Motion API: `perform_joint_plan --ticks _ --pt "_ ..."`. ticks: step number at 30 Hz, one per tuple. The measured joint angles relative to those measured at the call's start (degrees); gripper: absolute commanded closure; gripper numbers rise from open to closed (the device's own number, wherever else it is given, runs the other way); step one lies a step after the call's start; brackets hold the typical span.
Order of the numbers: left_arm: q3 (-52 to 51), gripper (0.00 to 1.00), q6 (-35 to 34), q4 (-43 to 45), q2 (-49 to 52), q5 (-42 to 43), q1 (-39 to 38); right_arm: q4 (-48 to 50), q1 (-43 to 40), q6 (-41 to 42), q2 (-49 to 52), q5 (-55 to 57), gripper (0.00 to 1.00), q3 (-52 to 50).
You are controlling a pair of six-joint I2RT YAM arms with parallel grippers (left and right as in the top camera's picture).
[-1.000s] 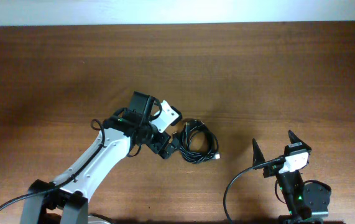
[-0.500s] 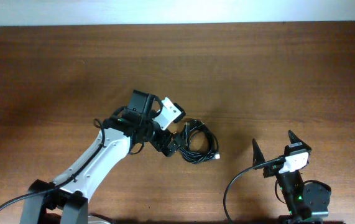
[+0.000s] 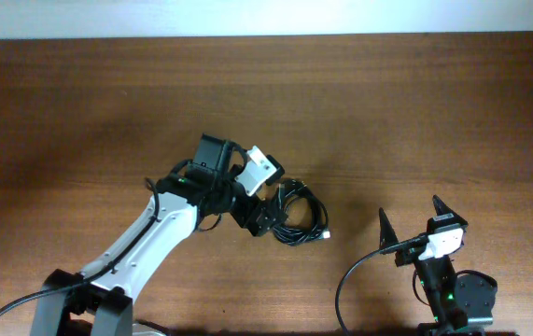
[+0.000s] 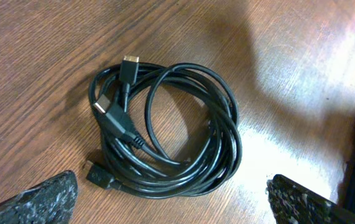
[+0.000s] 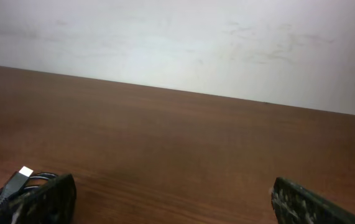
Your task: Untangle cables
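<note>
The cables lie as one coiled black bundle on the wooden table, with several small plugs showing at its left side. From overhead the cables sit near the table's middle. My left gripper hovers at the coil's left edge, open; in its wrist view the left gripper has its fingertips spread wider than the coil and nothing between them. My right gripper stands open to the right of the bundle, apart from it. In the right wrist view, the right gripper is empty and a light plug tip shows at lower left.
The brown wooden table ends at a white wall along the far side. The right arm's own thick black wire loops by its base near the front edge.
My left gripper has shifted slightly to the right, closer over the coil's left edge. The cables and the right arm have not moved.
</note>
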Motion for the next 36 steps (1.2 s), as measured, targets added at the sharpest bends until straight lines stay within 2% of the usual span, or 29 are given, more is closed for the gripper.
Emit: perform_joint_plan --ticks 18,22,28,36 --pt "0.00 0.01 -0.09 2.36 0.00 -4.46 0.00 0.00 0.00 -0.02 0.00 0.00 0.01 0.00" --pt "0.00 0.01 -5.01 2.36 0.02 -9.97 0.00 0.00 0.00 0.02 0.00 0.00 0.01 0.00" --pt "0.00 0.02 -8.35 2.36 0.02 -14.47 0.00 -0.02 0.00 0.00 0.00 0.00 0.01 0.00" --pt "0.00 0.01 -10.27 2.58 0.02 -16.04 0.00 0.00 0.00 -0.02 0.00 0.00 0.01 0.00"
